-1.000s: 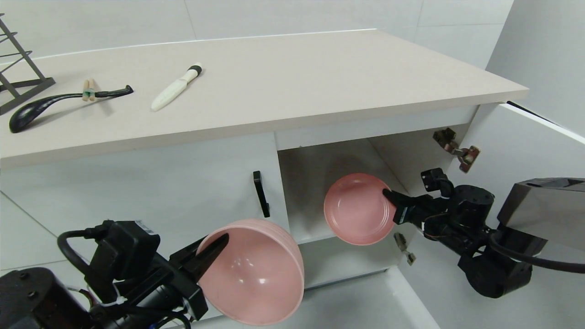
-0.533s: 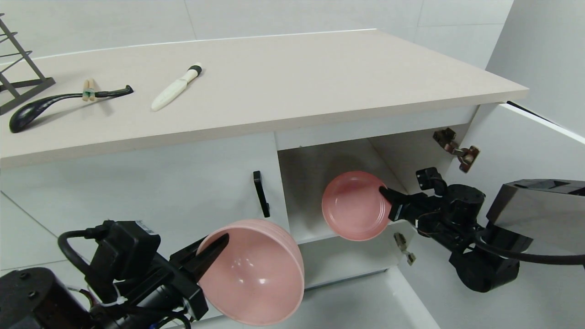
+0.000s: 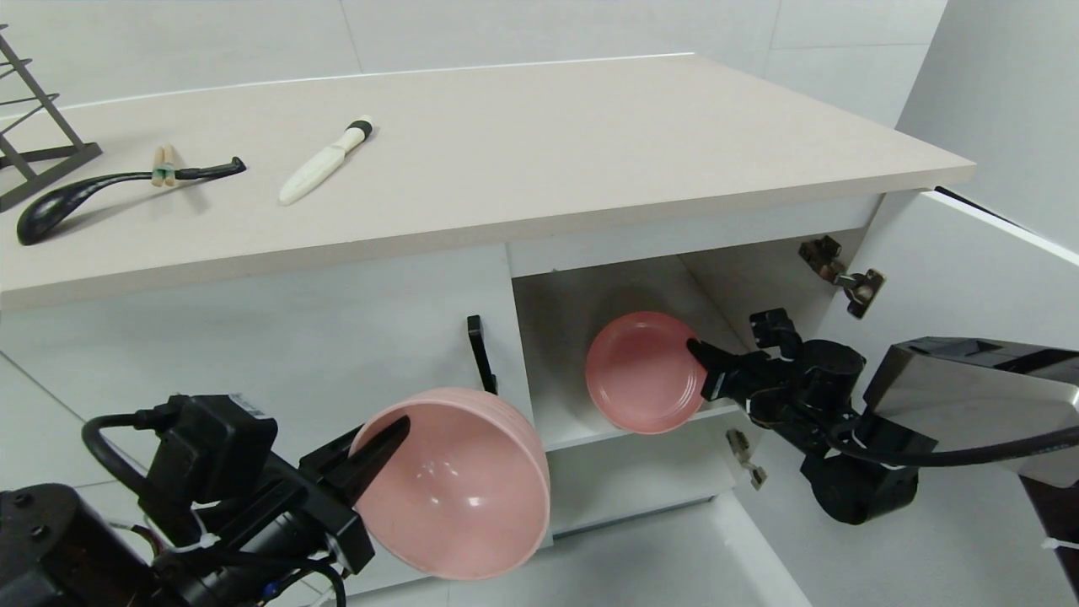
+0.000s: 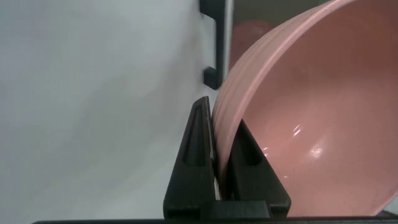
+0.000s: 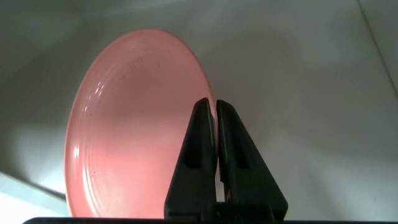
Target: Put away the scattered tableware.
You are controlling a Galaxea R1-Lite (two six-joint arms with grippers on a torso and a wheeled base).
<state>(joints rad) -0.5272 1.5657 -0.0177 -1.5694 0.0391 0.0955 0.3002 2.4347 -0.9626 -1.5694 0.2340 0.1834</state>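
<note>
- In front of the closed white cupboard door (image 3: 253,337), low on my left: my left claw (image 3: 389,438) (image 4: 214,146) is clamped narrow on the rim of a deep glossy pink bowl (image 3: 464,497) (image 4: 311,106); one finger lies inside the wall, the other outside; the bowl is tipped on its side, its hollow facing up and towards me, and it hangs off any surface.
- At the mouth of the open right-hand compartment: my right claw (image 3: 698,350) (image 5: 216,124) is pinched almost closed on the edge of a round flat pink plate (image 3: 641,371) (image 5: 137,118); the plate stands on edge, its face towards me, just above the front of the white shelf (image 3: 582,434); whether its lower rim touches the shelf, I cannot tell.
- Beside the compartment: a black bar handle (image 3: 482,358) on the closed door; the open white door (image 3: 952,270) swung out to my right.
- On the beige countertop (image 3: 548,143), far left: a black ladle (image 3: 76,196) with a small wooden peg-like piece across its handle; a cream sheathed knife (image 3: 324,162) just beside; a dark wire rack (image 3: 34,135) at the edge.
</note>
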